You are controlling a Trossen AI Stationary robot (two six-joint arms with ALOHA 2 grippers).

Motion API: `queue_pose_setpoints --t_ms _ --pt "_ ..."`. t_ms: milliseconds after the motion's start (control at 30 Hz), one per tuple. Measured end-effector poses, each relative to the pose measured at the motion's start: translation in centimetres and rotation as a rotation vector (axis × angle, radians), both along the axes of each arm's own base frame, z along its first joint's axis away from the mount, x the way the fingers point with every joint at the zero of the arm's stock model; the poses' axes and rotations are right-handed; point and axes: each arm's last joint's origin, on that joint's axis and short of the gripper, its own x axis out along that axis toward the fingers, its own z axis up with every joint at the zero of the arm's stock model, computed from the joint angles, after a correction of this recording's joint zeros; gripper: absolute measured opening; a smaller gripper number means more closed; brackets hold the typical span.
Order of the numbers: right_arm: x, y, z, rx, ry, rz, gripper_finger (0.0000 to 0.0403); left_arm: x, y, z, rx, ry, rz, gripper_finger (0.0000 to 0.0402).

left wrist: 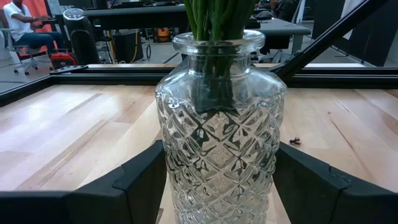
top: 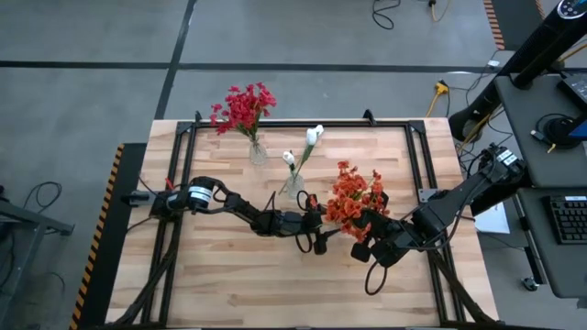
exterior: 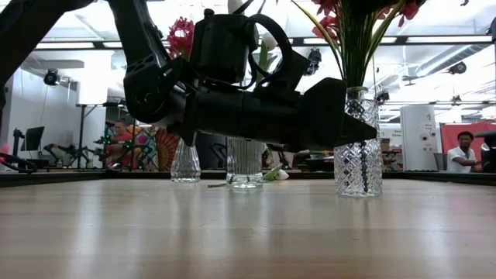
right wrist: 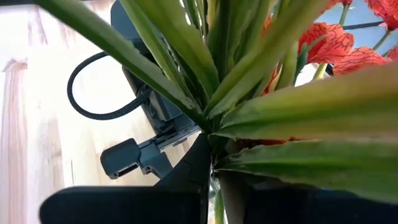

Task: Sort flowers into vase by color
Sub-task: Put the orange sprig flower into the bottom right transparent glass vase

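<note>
We start with the orange-red flowers [top: 356,200], standing bunched in a cut-glass vase [left wrist: 219,124] toward the right of the worktop [top: 229,284], about midway between its far and near edges. Their green stalks [left wrist: 214,18] drop straight through the narrow neck, and we judge them light and springy, plastic-stiff at the stalk but floppy at the leaves, so any hold belongs low on the stalks, just above the rim, never on the blooms. The vase looks heavy, hard and slick with that diamond pattern, and breakable if tipped.

The left gripper [left wrist: 219,186] sits spread wide with one finger on either side of the vase body; we cannot tell whether the pads are touching the glass, so we call it bracketing, not gripping. The right gripper [top: 371,240] is clenched tight in among the leaves at the near side of the bunch; whether a stalk is pinched in it we cannot make out.

Farther back, white buds [top: 312,137] lean in a small vase [top: 293,186] near the middle, and crimson-red flowers [top: 243,107] fill a vase [top: 258,152] close to the far edge.
</note>
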Motion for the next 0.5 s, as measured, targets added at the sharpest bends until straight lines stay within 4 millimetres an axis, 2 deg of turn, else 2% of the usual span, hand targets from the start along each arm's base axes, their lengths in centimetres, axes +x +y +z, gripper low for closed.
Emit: queue_pose_setpoints --t_ms 500 --pt "0.12 0.09 -0.10 0.012 -0.009 0.008 0.0013 -0.01 0.00 -0.01 0.000 0.000 -0.001 0.0246"
